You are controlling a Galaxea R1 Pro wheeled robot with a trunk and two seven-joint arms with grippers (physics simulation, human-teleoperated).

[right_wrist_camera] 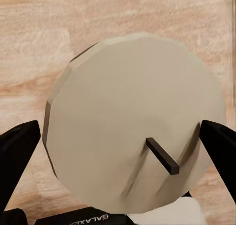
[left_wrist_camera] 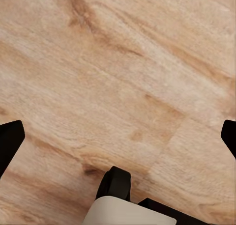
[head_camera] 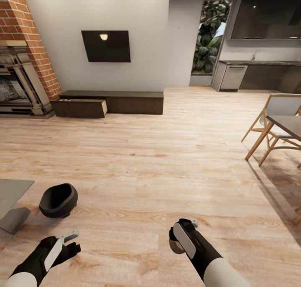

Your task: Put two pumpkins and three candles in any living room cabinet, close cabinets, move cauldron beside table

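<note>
Right claw (right_wrist_camera: 118, 136) closed on 1 candle (right_wrist_camera: 135, 122): flat beige round top facing the wrist camera, short dark wick (right_wrist_camera: 162, 155) off centre, black fingers (right_wrist_camera: 17, 151) at either side of the wax. In the head view, right claw (head_camera: 179, 242) low at 6 o'clock above bare floor (head_camera: 159, 161), candle (head_camera: 178, 246) mostly hidden behind the fingers.

Left claw (head_camera: 71, 242) at 7 o'clock, spread wide, holding nothing; wrist view confirms fingertips (left_wrist_camera: 11, 139) well apart over floor planks (left_wrist_camera: 118, 77).

Cauldron (head_camera: 58, 200), black, on the floor at 8 o'clock, tilted with mouth toward the camera, just beside a grey tabletop (head_camera: 12, 191) corner at the left edge. Contact between the 2: cannot tell.

Cabinet (head_camera: 113, 102), long, low, dark brown, against the far wall at 11 o'clock, below a wall screen (head_camera: 105, 46). Left drawer (head_camera: 80, 107) pulled open, pale interior edge visible; contents not discernible. Right section shut.

Brick fireplace (head_camera: 21, 69) at 10 o'clock. Chair (head_camera: 274, 124) and second tabletop (head_camera: 288, 124) at 3 o'clock. Kitchen units (head_camera: 259, 76) at 1 o'clock.
</note>
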